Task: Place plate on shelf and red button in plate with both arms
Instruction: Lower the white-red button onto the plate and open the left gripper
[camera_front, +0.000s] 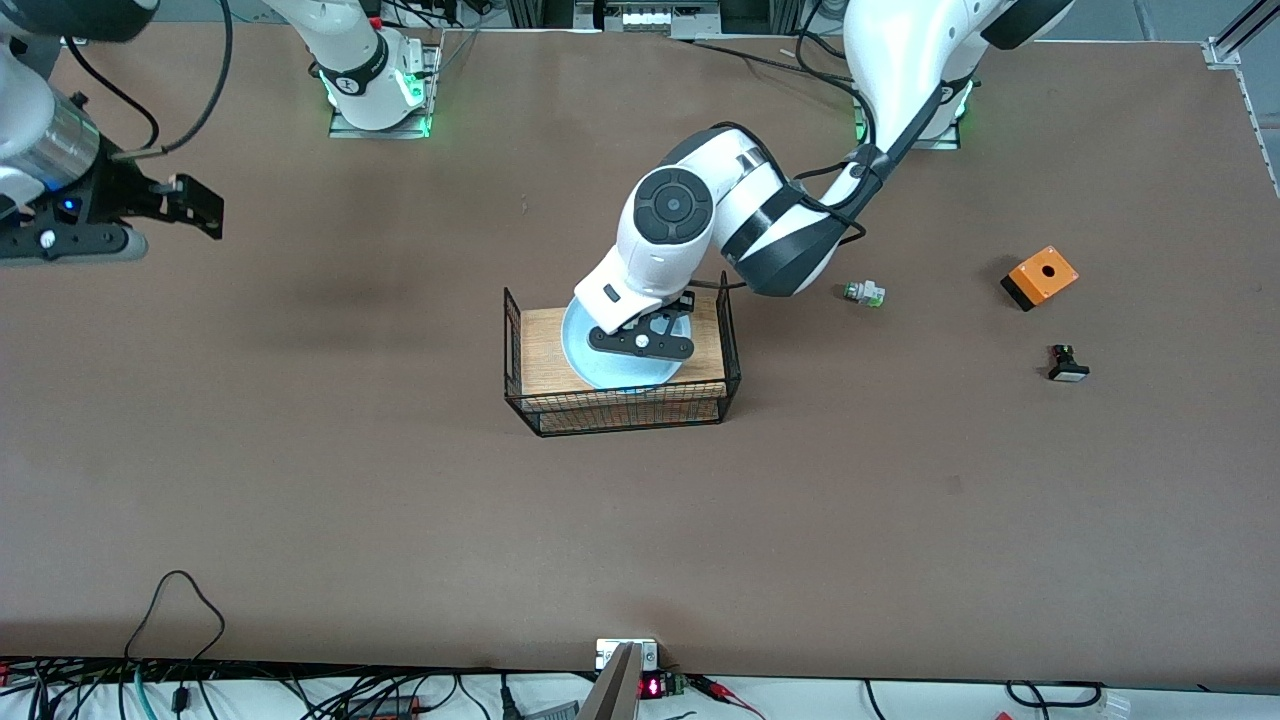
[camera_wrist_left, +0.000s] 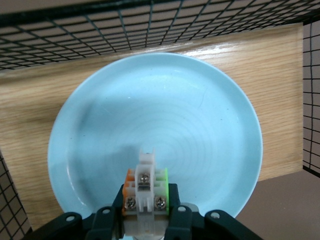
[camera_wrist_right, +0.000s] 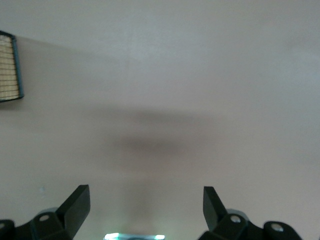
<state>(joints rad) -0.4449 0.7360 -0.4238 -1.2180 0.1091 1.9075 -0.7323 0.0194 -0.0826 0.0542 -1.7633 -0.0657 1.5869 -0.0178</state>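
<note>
Left wrist view: red button (camera_wrist_left: 145, 192) in left claw (camera_wrist_left: 145, 220), over plate (camera_wrist_left: 200, 125).

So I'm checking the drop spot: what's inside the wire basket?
The plate lies on the wire basket's wooden floor. The left gripper, shut on the red button, is over it, hiding part of the plate.

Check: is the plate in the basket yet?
In. The plate lies on the basket's wooden floor; the left gripper holds the red button above it.
</note>
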